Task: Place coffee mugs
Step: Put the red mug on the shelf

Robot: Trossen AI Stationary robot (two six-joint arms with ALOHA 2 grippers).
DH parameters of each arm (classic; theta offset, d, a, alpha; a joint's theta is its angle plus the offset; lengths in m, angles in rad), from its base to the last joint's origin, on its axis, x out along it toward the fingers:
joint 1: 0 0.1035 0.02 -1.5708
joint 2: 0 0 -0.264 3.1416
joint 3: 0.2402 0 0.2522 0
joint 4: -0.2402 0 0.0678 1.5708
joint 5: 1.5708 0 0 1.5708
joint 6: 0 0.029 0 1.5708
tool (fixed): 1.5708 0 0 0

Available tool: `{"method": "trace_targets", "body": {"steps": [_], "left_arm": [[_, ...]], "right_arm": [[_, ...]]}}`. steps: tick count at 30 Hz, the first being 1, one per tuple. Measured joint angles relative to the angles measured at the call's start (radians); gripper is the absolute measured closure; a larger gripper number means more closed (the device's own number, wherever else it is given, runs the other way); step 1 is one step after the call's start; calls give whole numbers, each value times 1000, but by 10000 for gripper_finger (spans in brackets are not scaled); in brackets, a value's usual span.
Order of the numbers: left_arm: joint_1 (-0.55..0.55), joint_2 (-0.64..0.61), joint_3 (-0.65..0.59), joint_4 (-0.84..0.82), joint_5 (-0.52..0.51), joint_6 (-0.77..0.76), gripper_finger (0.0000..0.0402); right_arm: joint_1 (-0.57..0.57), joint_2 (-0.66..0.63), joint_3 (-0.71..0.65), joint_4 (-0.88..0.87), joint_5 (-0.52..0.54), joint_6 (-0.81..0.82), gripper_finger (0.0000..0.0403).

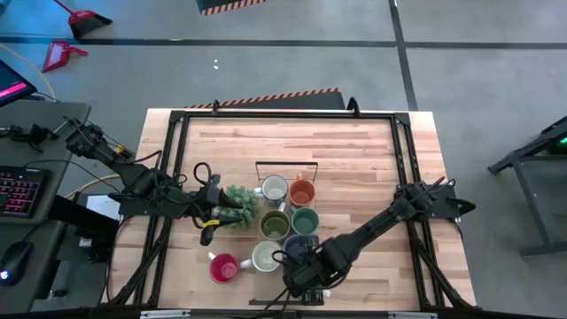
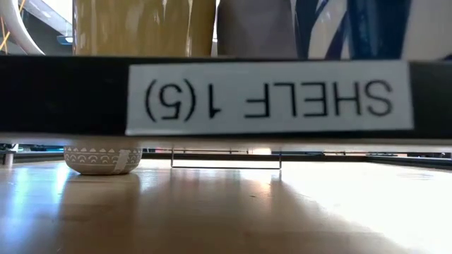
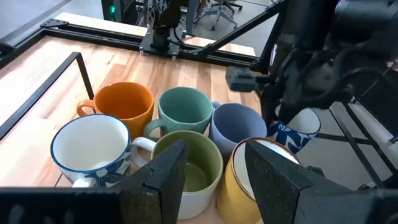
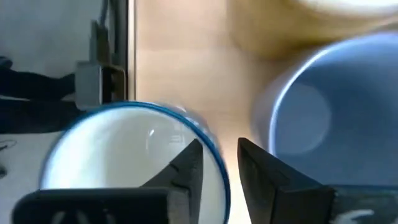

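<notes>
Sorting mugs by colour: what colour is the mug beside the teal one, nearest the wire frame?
Orange mug, clearest in the left wrist view.

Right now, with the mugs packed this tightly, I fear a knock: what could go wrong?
The right gripper straddles the rim of a blue-rimmed white mug right beside the blue-grey mug; lifting away carelessly could drag or tip either. The left gripper hovers part open over the green plant beside the olive mug, with neighbours touching, so a descent could shove them.

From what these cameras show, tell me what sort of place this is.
Probably a robotics lab or workshop, not a kitchen. The wooden table sits on a bare grey floor with striped hazard tape, a keyboard and mouse wait at a side desk, and office chairs stand beyond.
</notes>
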Motion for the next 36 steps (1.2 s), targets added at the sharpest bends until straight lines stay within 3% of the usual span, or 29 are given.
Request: {"method": "trace_targets", "body": {"steps": [15, 20, 25, 29, 33, 36], "left_arm": [[0, 0, 0, 0, 0, 0, 248], [0, 0, 0, 0, 8, -1, 248], [0, 0, 0, 0, 25, -3, 248], [0, 0, 0, 1, 28, -5, 248], [0, 0, 0, 6, 30, -9, 248], [0, 0, 0, 7, 30, -9, 248]], "right_arm": [[11, 0, 209, -167, -11, -36, 326], [19, -4, 312, -336, 110, -26, 326], [58, -91, 212, -431, 255, 108, 327], [88, -196, 55, -420, 390, 163, 329], [100, -359, -183, -419, 483, 312, 329], [105, -512, -402, -306, 508, 388, 329]]}}
